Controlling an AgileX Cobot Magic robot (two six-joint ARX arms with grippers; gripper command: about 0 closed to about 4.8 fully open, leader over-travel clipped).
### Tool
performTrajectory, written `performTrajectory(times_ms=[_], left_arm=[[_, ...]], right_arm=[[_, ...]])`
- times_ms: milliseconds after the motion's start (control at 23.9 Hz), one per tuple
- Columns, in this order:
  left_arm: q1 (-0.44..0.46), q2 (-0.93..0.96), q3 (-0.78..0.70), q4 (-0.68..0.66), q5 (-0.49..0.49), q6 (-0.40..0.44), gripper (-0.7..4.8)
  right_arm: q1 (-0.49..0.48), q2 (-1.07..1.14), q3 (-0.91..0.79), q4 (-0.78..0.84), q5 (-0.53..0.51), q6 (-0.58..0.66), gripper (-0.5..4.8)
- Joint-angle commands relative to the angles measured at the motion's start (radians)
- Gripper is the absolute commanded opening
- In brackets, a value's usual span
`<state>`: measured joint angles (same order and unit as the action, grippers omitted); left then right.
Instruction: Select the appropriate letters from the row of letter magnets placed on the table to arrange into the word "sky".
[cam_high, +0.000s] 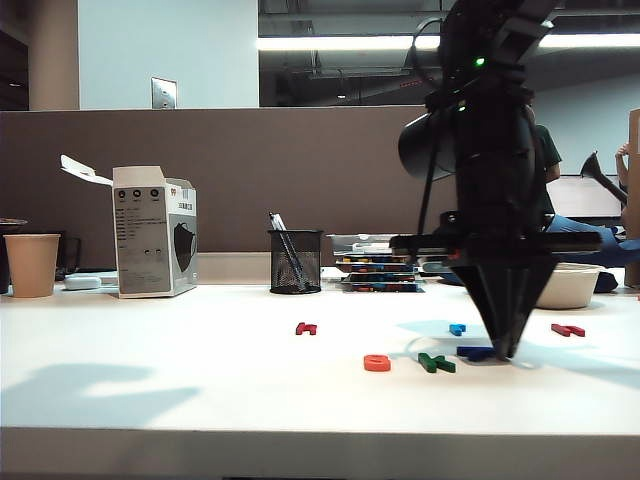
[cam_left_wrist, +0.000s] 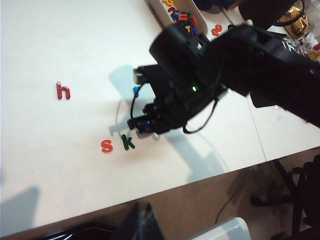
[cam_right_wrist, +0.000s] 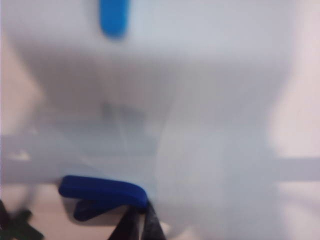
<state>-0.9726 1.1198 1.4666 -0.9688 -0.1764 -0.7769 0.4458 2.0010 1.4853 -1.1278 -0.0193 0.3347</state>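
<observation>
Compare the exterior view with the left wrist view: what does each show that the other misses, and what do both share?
Only the exterior view shows the pen cup, white box and paper cup. Only the left wrist view makes the letters readable: red h, orange s, green k. Both show the right tool, tip down at the table beside the k.

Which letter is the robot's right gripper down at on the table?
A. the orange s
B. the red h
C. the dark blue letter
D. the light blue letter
C: the right gripper points down with its shut tips at the dark blue letter, just right of the green k and the orange s. The left gripper is not in the exterior view.
</observation>
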Motion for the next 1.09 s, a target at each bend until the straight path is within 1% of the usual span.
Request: performTrajectory(times_ms=[42, 84, 209, 251, 501, 585, 668, 710, 752, 793, 877, 1086], left_arm=[[0.000, -0.002, 0.002, 0.006, -0.004, 0.003, -0.05], [0.000, -0.002, 0.002, 0.006, -0.003, 0.003, -0.05], [0.000, -0.002, 0.002, 0.006, -0.003, 0.003, -0.05], [0.000, -0.002, 0.002, 0.006, -0.004, 0.003, -0.05], [0.000, -0.002, 0.002, 0.006, -0.004, 0.003, -0.05], [0.000, -0.002, 0.002, 0.006, -0.003, 0.003, -0.05], [0.000, -0.002, 0.002, 0.006, -0.004, 0.003, -0.05], [0.000, -0.002, 0.002, 0.006, -0.004, 0.003, -0.05], [0.000, -0.002, 0.002, 0.006, -0.004, 0.003, -0.05], [0.000, -0.002, 0.002, 0.006, -0.003, 0.003, -0.05], [0.001, -0.002, 0.002, 0.006, -0.005, 0.003, -0.05], [0.000, -0.002, 0.002, 0.006, -0.004, 0.003, -0.05]], right_arm=[[0.000, -0.045, -0.097, 0.051, 0.002, 0.056, -0.06], [-0.003, -0.057, -0.123, 0.066, 0.002, 0.067, -0.06], [-0.003, -0.090, -0.203, 0.146, 0.001, 0.175, -0.06], [-0.003, -0.091, -0.207, 0.153, -0.001, 0.188, -0.06], [-0.004, -0.110, -0.199, 0.171, 0.042, 0.189, -0.06], [-0.004, -0.161, -0.195, 0.226, 0.034, 0.176, -0.02], [-0.004, -0.195, -0.165, 0.252, -0.017, 0.159, 0.26], [-0.004, -0.195, -0.130, 0.255, -0.086, 0.158, 0.52], [-0.004, -0.195, -0.111, 0.263, -0.136, 0.158, 0.58], [-0.004, -0.194, -0.097, 0.298, -0.221, 0.159, 0.59], [-0.003, -0.190, -0.098, 0.345, -0.298, 0.165, 0.59], [-0.003, -0.140, -0.100, 0.317, -0.303, 0.162, 0.58]])
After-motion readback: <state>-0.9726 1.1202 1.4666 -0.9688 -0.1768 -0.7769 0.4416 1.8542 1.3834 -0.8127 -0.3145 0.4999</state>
